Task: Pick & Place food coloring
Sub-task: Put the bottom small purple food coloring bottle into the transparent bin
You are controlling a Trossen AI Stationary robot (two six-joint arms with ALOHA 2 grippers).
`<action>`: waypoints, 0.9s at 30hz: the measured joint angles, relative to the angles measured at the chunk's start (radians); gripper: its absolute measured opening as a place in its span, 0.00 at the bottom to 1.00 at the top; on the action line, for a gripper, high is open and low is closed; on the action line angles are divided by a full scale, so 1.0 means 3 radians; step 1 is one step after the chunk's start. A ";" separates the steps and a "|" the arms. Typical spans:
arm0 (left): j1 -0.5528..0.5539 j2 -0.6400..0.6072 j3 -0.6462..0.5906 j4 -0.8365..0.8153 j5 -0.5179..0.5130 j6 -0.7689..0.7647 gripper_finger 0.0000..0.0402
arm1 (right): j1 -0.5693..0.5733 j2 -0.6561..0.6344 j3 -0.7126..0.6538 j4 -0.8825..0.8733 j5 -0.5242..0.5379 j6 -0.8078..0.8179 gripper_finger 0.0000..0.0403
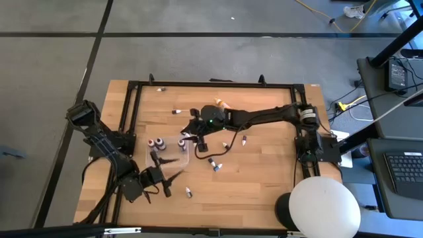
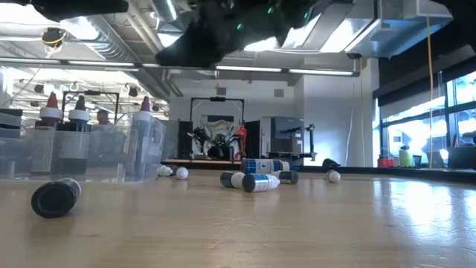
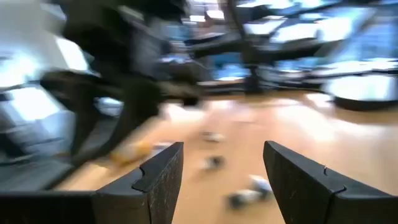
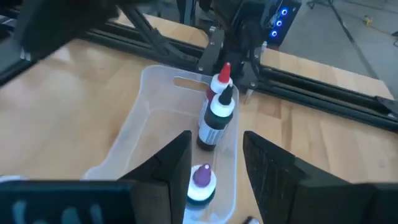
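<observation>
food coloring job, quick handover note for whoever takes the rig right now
Right tool: open above the clear tray, a purple-capped bottle standing right below it.
Left tool: open, empty, near the tray's front edge.
Done: several bottles stand upright in the tray.
Left: loose bottles lie scattered on the table; one dark bottle lies by the tray.

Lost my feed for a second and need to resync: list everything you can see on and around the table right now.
clear plastic tray: one, see-through, left-centre of table.
bottles in the tray: at least three upright, red, dark and purple tips.
loose bottles: several, lying scattered on the wood, mostly white-capped.
dark bottle: one, lying near the tray.
white dome: one, front-right table corner.
left gripper: open, near the tray's front edge.
right gripper: open, above the tray.
</observation>
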 joint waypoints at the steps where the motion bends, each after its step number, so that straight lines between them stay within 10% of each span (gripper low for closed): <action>1: 0.0011 0.0000 0.0000 -0.0001 0.0215 0.0044 0.54 | 0.0006 -0.0073 0.0001 -0.0139 0.0000 -0.0001 0.37; 6: 0.0315 0.0001 0.0092 -0.0129 0.1293 0.0013 0.54 | 0.0017 -0.0368 -0.0002 -0.0691 0.0003 0.0001 0.37; 11: 0.0632 0.0001 0.0555 -0.1608 0.2192 -0.0473 0.53 | 0.0028 -0.0729 -0.0090 -0.1078 0.0002 0.0042 0.37; 16: 0.0870 0.0022 0.0994 -0.2817 0.2810 -0.0773 0.53 | 0.0088 -0.1203 -0.0878 -0.0390 0.0041 0.0187 0.37; 27: 0.1101 0.0282 0.1040 -0.2769 0.3782 -0.0364 0.53 | 0.0220 -0.1866 -0.2271 0.1116 0.0844 0.0522 0.37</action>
